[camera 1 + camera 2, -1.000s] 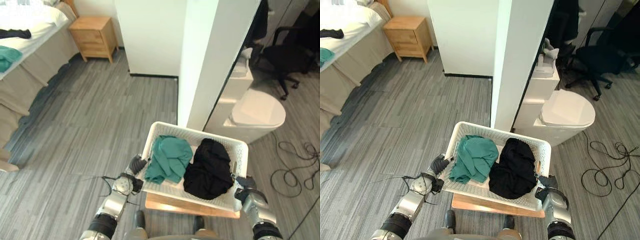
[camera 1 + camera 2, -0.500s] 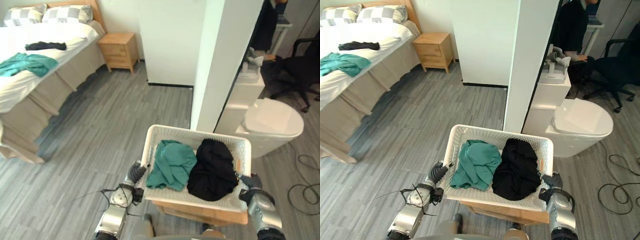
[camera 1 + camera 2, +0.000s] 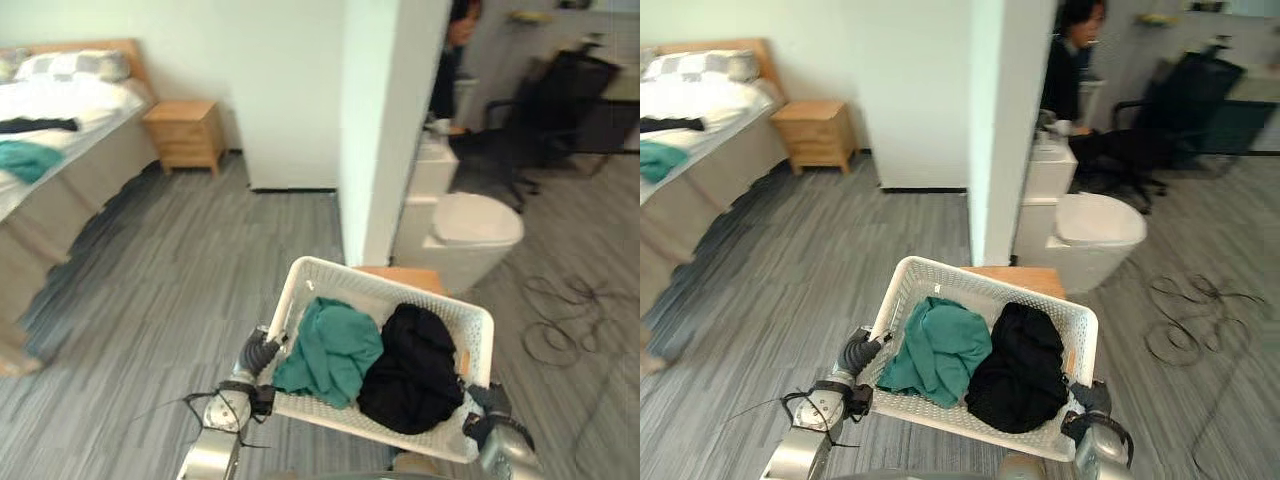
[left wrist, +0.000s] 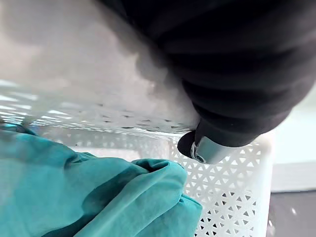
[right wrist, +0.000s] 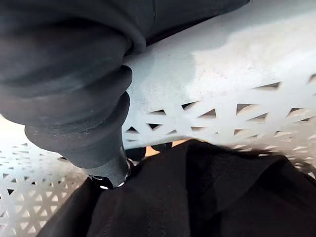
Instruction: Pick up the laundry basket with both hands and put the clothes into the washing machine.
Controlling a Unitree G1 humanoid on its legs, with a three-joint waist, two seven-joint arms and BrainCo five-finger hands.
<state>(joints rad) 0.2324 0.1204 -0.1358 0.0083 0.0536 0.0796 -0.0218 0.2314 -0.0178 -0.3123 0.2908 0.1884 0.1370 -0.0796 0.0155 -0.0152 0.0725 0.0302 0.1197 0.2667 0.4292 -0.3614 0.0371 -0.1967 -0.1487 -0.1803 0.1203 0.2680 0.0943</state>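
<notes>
While each thumb hooks over its rim, the white perforated plastic laundry basket (image 3: 283, 300) hangs mid-carry.
Left hand (image 3: 256, 354) and right hand (image 3: 484, 404) clamp its short ends, fingers hidden underneath; a crumpled teal garment (image 3: 328, 350) and a black garment (image 3: 415, 368) lie inside. Next, likely: walk past the white partition wall (image 3: 390, 130) to find the washing machine, which I cannot make out.

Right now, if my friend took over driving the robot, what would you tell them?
Left hand: shut on the left rim of the laundry basket, thumb hooked inside.
Right hand: shut on the opposite rim, thumb inside next to the black clothes.
Things: the teal clothes and the black clothes lie side by side in the basket, which is held between both hands.
Done: basket gripped with both hands.
Left: carry it to the washing machine and put the clothes in.
</notes>
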